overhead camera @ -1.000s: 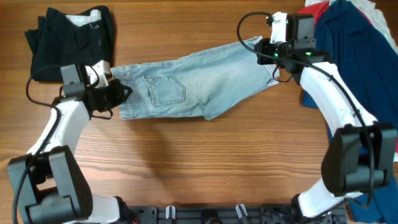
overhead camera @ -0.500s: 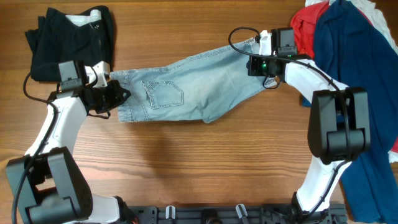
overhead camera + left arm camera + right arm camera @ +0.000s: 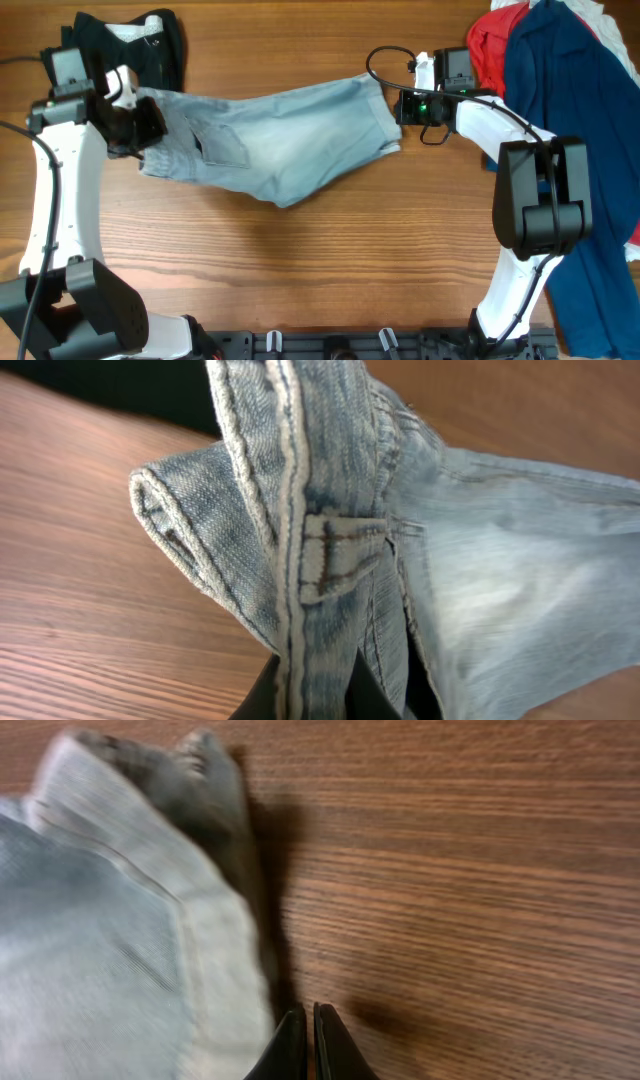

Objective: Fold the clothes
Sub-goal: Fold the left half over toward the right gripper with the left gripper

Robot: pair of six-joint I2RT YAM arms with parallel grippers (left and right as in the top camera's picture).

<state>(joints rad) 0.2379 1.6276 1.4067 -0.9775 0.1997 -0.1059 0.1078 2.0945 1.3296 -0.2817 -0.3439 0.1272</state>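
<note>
Shorts: light-blue denim shorts (image 3: 280, 140) lie stretched across the table (image 3: 330, 260) toward 12 o'clock, with the waistband end at 10 o'clock and the pale hem at 1 o'clock.
Left gripper (image 3: 135, 125): clamped on the bunched waistband.
Right gripper (image 3: 400, 105): fingers pressed together over bare wood, no cloth seen between them, just beside the hem.
Black garment (image 3: 160, 55): at 11 o'clock, beyond the waistband.
Pile: navy garment (image 3: 560, 90) and red garment (image 3: 490, 40) at 2 o'clock.
</note>
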